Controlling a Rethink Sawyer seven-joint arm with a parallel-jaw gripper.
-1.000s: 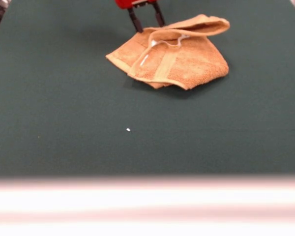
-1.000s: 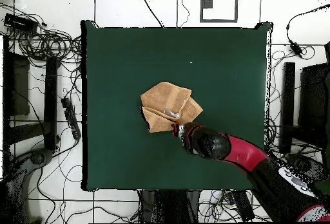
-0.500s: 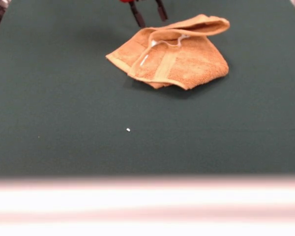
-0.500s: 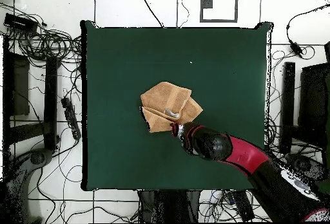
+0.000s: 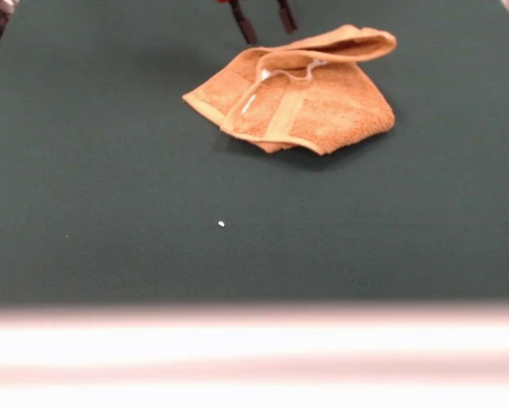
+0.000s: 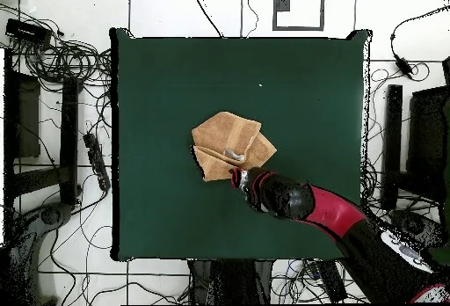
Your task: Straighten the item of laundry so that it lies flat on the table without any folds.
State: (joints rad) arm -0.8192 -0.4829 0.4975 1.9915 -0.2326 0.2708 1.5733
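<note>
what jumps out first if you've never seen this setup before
The crumpled orange-tan towel grabs the eye first, lying folded over itself near the middle of the dark green table, a white label showing on top. Just behind it in the front view, the robot's hand hangs with its two dark fingers apart.

One camera looks low across the table [image 5: 110,254]; another looks straight down from high up. Both see the towel [image 5: 297,93].
</note>
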